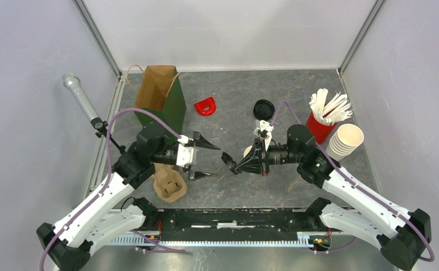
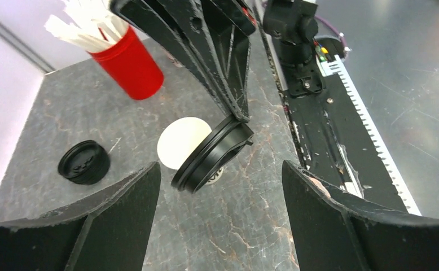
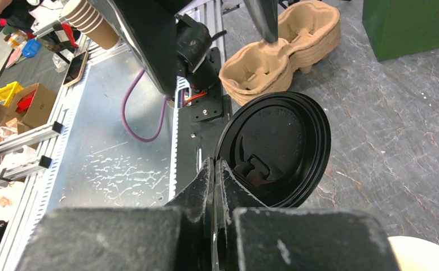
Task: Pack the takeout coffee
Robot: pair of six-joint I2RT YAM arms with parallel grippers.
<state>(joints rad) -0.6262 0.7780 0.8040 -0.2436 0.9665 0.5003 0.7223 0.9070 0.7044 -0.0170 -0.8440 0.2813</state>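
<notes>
Zero coffees packed so far, by the look: carrier [image 1: 169, 185] shows no cups, bag [image 1: 158, 93] stands apart at back-left. R gripper [image 3: 214, 169] pinches 1 lid [image 3: 279, 147] by its rim, just beside 1 open cup [image 2: 180, 141] on worktop [image 1: 234, 90], uncapped. L gripper [image 1: 216, 161] spread wide, holds nothing. Count: lids 2 (2nd lid [image 1: 264, 108] farther back), loose cup 1, cup stack [image 1: 346, 140] 1, red cup [image 1: 319, 127] w/ sticks 1, carrier 1, bag 1.

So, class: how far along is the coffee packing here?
Done: nothing packed yet; the cardboard carrier holds no cups. In hand: the right pincer pinches a black lid by its rim, the left pincer open facing it. Left: lid the bare cup, use the spare lid, pack them.
</notes>
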